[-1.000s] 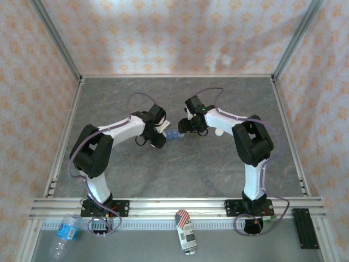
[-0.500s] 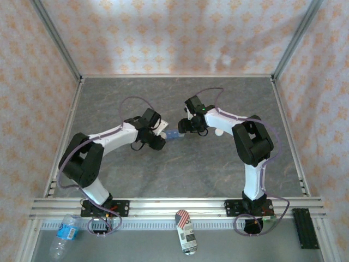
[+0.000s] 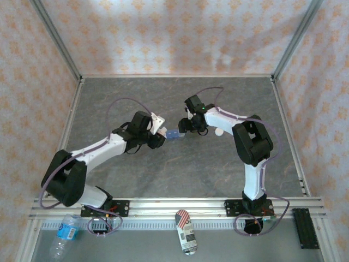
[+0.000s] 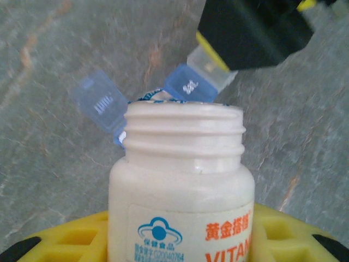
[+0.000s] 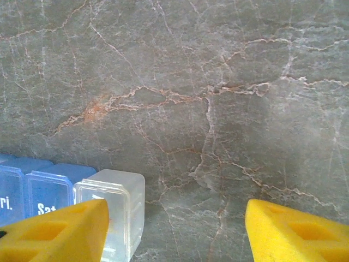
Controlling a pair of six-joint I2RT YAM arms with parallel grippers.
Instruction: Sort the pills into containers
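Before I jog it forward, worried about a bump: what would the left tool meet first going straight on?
Likely the blue pill organiser, just beyond the white bottle the left tool holds; depth unclear.

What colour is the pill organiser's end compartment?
Clear end compartment, beside blue ones; best in right wrist view.

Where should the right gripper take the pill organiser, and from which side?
Take the pill organiser by its clear end compartment, from above, spanning the narrow width. That end lies nearest the right gripper; blue lids stand open further along, with the bottle close.
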